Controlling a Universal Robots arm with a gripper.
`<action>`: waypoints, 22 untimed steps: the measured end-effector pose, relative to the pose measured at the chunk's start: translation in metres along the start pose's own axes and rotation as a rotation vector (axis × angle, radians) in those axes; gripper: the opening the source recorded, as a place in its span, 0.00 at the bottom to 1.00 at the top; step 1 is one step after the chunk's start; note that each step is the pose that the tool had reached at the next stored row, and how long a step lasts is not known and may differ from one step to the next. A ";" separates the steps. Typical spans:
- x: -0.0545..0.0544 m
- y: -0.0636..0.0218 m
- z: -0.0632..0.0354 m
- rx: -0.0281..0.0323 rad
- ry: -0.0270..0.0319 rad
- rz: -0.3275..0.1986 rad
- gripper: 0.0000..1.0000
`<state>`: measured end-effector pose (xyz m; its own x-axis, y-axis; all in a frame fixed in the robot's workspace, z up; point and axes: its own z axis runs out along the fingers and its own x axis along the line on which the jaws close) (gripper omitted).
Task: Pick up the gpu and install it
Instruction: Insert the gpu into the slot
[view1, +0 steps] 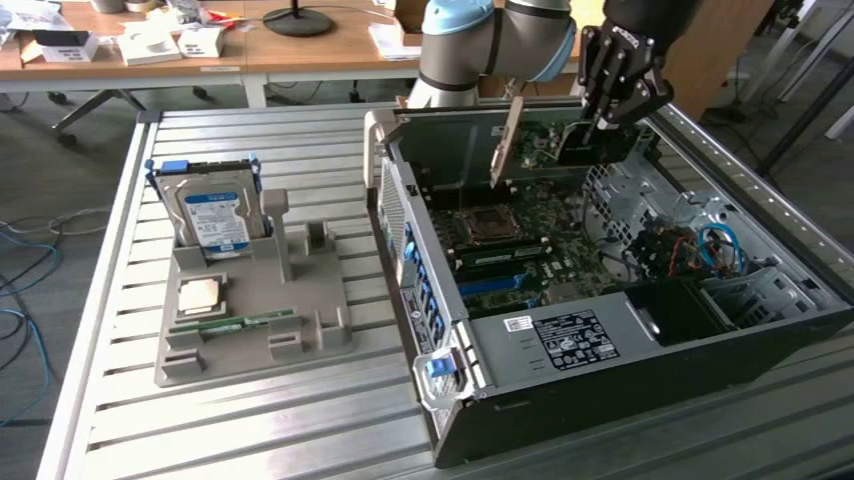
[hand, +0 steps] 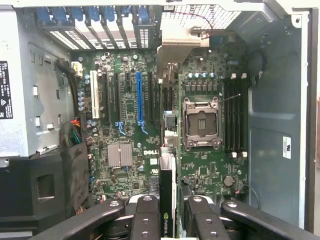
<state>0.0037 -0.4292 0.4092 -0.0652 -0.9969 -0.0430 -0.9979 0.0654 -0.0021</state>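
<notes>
The pincer is clamped on the gpu, with one finger on each flat face at the card's near end. The card stands on edge over the motherboard inside the open computer case. Its long axis runs away from the pincer toward the case's rear slot wall, bracket end leading.

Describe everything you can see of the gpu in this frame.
The gpu is a thin flat circuit card, dark edge-on in the wrist view, with a small logo near the gripper, whose fingers clamp it from both sides. A metal bracket caps its far end. It stands on edge inside the open computer case, over the motherboard beside the processor socket. Whether it touches a slot cannot be told.
</notes>
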 end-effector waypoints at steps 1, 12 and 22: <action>0.000 0.0000 0.0009 0.0000 0.0002 0.000 0.26; 0.001 0.0003 0.0099 -0.0001 0.0002 0.000 0.26; 0.001 0.0017 0.0101 0.0000 0.0001 0.000 0.26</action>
<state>0.0020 -0.4295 0.3990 -0.0655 -0.9969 -0.0429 -0.9978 0.0656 -0.0022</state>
